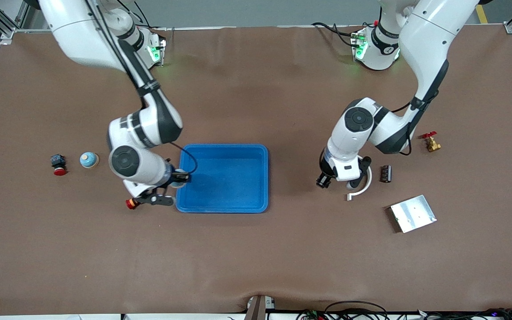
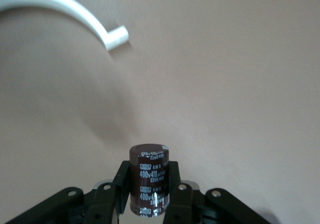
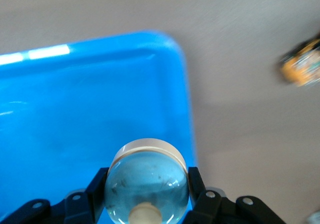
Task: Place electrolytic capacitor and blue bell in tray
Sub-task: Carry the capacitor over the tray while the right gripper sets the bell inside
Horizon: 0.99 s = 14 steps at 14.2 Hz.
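- Tray (image 1: 238,153): nothing lies in it.
- Right gripper (image 3: 146,194) clamps the bell (image 3: 146,181) over the tray's rim.
- Left gripper (image 2: 149,194) clamps the capacitor (image 2: 148,179) over bare table (image 1: 256,258).

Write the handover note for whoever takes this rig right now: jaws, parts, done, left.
Left gripper: jaws shut on the electrolytic capacitor, over bare table toward the left arm's end, beside the white curved tube.
Right gripper: jaws shut on the blue bell, over the tray's rim at the right arm's end.
Done: both parts picked up.
Left: release the bell into the tray; carry the capacitor to the tray and release it.
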Available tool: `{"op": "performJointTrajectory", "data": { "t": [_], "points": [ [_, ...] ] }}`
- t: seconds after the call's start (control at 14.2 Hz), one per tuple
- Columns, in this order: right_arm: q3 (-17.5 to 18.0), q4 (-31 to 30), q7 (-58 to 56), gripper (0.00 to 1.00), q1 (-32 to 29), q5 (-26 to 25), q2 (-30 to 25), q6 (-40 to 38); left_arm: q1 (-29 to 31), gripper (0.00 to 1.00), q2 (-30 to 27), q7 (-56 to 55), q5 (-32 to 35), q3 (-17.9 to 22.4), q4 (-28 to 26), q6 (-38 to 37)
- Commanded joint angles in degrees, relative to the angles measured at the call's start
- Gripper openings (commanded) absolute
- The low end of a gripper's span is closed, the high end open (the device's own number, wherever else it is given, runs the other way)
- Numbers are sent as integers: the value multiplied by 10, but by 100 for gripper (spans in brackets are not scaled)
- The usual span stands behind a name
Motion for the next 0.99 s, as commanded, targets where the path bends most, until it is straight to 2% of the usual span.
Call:
{"op": "performJointTrajectory", "data": {
  "t": [0.0, 0.14, 0.42, 0.63, 0.7, 0.77, 0.92],
  "points": [
    [8, -12, 25, 22, 4, 8, 3, 4, -20, 0, -8, -76, -11, -4, 37, -43],
    [9, -39, 26, 24, 10, 8, 3, 22, -38, 0, 10, -139, -11, -4, 89, -103],
    [8, -72, 26, 25, 18, 8, 3, 56, -114, 0, 84, -230, -22, 0, 243, -234],
    [9, -76, 27, 36, 18, 9, 6, 50, -162, 0, 150, -308, -24, 9, 350, -281],
    [9, -78, 27, 57, 15, 8, 6, 50, -183, 0, 175, -331, -26, 26, 384, -281],
    [9, -79, 28, 100, 12, 9, 7, 51, -215, 0, 198, -353, -30, 48, 417, -282],
    [9, -77, 29, 100, 12, 9, 7, 50, -257, 0, 218, -372, -58, 93, 443, -281]
  ]
}}
